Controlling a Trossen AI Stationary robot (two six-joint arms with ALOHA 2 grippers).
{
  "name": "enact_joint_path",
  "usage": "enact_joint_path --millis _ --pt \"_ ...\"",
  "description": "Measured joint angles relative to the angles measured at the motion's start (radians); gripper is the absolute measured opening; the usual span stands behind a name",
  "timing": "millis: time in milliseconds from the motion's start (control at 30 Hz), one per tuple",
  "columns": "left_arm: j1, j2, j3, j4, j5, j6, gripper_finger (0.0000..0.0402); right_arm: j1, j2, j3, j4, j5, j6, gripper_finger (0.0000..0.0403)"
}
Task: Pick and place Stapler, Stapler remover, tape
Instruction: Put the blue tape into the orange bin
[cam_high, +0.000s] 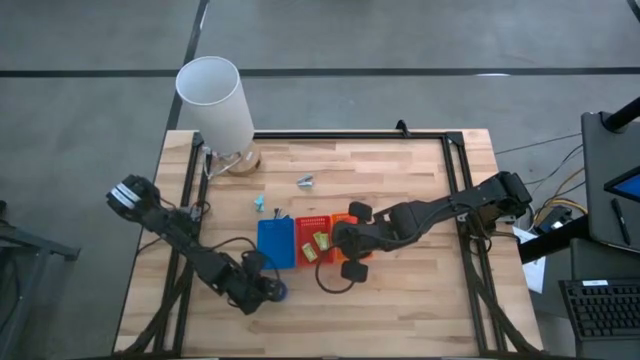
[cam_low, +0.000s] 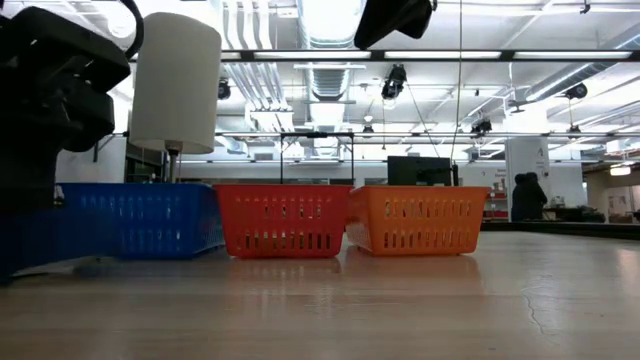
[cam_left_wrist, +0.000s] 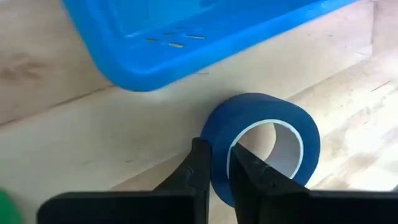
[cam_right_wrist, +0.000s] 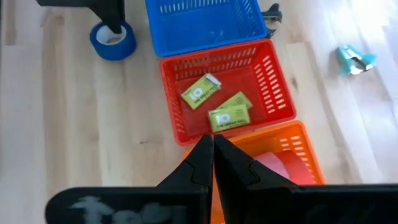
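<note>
Red basket (cam_right_wrist: 227, 99) is holding three yellow-green packets (cam_right_wrist: 214, 102), the blue basket (cam_right_wrist: 202, 25) beside it lying bare. The left gripper (cam_left_wrist: 217, 171) is pinching the wall of the blue tape roll (cam_left_wrist: 261, 146) on the table. The right gripper (cam_right_wrist: 213, 155), fingers pressed together, is hovering over the orange basket (cam_right_wrist: 283, 158).

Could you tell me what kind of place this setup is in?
Probably a large lab or industrial workshop: exposed ceiling ducts and strip lights overhead, a wooden workbench on concrete floor, a computer keyboard alongside.
</note>
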Motion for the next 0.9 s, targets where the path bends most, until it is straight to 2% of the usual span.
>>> enact_joint_path --millis 267,467,667,800,900 --pt "0.001 -0.063 0.069 0.055 -0.137 0.081 0.0051 0.000 -0.002 0.091 0.010 -0.067 0.072 0.0008" --pt "0.023 -0.136 0.135 0.052 -0.414 0.182 0.0037 -0.009 -0.002 0.205 0.021 -0.051 0.155 0.0008" --pt "0.065 -0.203 0.170 0.052 -0.654 0.385 0.0050 -0.017 -0.002 0.287 0.094 -0.012 0.217 0.0008" --pt "0.088 -0.233 0.181 0.051 -0.736 0.501 0.0046 -0.018 0.000 0.302 0.104 0.003 0.269 0.0010" --pt "0.095 -0.256 0.188 0.052 -0.769 0.585 0.0044 -0.026 0.000 0.299 0.098 0.005 0.304 0.0027"
